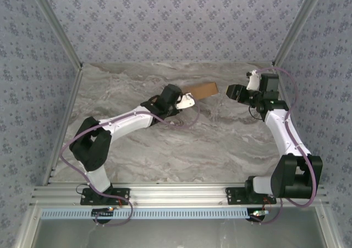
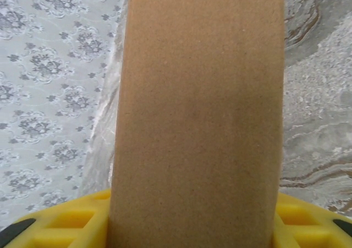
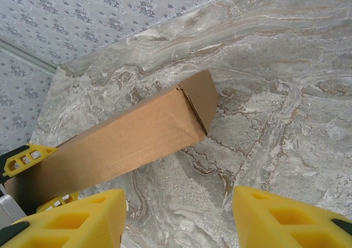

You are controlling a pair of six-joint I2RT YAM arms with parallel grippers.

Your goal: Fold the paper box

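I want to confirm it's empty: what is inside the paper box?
The interior cannot be seen. The paper box is folded into a closed tube with its end flap shut, so cardboard walls cover the inside. The left end effector grips its other end.

The whole table point(image 1: 181, 143) is looked down on from high up, behind its near edge. The paper box point(image 3: 126, 143) is seen very close from the left wrist, and from farther off from the right wrist.
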